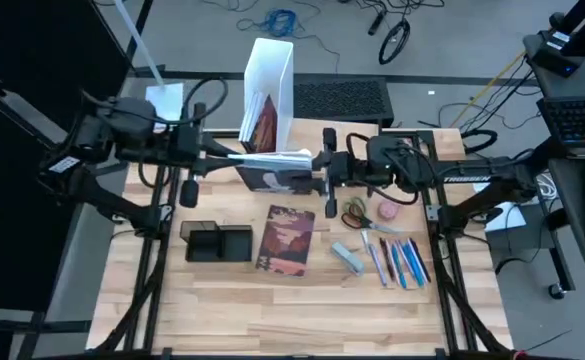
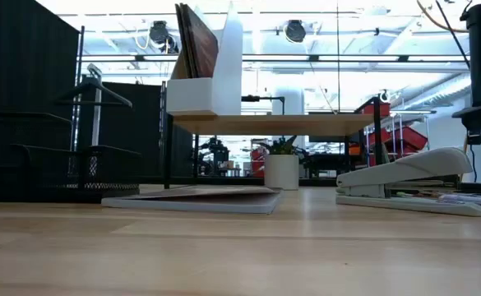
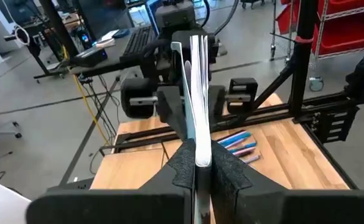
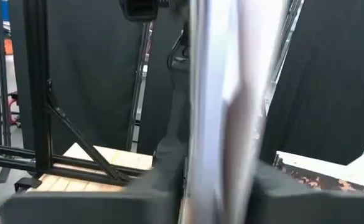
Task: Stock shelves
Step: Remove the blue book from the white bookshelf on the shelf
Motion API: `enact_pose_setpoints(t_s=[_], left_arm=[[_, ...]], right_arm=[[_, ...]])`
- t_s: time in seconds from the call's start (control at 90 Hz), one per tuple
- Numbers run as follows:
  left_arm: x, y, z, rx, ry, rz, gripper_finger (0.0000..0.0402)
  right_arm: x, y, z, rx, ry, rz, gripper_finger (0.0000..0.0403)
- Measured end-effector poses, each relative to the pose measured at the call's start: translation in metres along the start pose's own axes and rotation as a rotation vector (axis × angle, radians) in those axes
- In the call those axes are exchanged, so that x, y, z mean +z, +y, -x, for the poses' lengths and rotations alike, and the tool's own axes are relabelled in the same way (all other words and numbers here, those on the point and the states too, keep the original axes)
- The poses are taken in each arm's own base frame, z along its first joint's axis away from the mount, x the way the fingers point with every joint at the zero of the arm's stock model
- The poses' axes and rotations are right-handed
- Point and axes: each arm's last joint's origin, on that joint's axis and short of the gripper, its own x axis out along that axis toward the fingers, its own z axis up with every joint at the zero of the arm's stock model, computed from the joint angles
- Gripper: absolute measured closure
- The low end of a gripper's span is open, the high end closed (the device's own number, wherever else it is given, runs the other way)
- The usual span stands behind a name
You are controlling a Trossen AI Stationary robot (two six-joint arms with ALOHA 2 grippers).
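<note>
Light-wood shelves (image 2: 273,123) are sitting at 12 o'clock on the desk (image 1: 272,320), already carrying the white file box (image 1: 269,90) with a couple of books in it. I'm holding a thin magazine (image 1: 272,160) on edge above the shelf top, left tool (image 1: 234,158) clamping it from 9 o'clock, right tool (image 1: 310,160) clamping its opposite edge from 3. I'm reading this as mid-transfer, roughly partway. Still waiting on the desk: red book (image 1: 286,240) at centre, black organizer (image 1: 217,241) at 9, stapler (image 1: 348,258), pens (image 1: 397,262), scissors (image 1: 357,212) toward 3.
</note>
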Motion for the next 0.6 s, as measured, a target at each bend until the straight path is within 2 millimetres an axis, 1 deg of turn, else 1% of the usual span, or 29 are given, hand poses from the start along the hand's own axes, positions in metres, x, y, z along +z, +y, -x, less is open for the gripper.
enact_pose_setpoints(t_s=[0.056, 0.233, 0.367, 0.533, 0.6], left_arm=[[0.000, 0.000, 0.000, 0.001, -0.003, -0.002, 0.0383], [0.001, 0.000, 0.001, 0.005, -0.010, -0.003, 0.0358], [-0.001, 0.001, 0.001, 0.053, 0.018, -0.003, 0.0332], [-0.006, 0.004, 0.002, 0.146, 0.086, -0.024, 0.0287], [-0.007, 0.004, 0.005, 0.157, 0.096, -0.024, 0.0272]], right_arm=[[0.000, 0.000, 0.000, -0.002, 0.006, 0.000, 0.0389], [-0.005, 0.001, 0.000, 0.006, 0.056, -0.034, 0.0395], [-0.011, 0.003, 0.000, 0.007, 0.114, -0.081, 0.0397], [-0.025, 0.010, 0.003, -0.005, 0.268, -0.170, 0.0400], [-0.033, 0.014, 0.003, -0.005, 0.300, -0.220, 0.0400]])
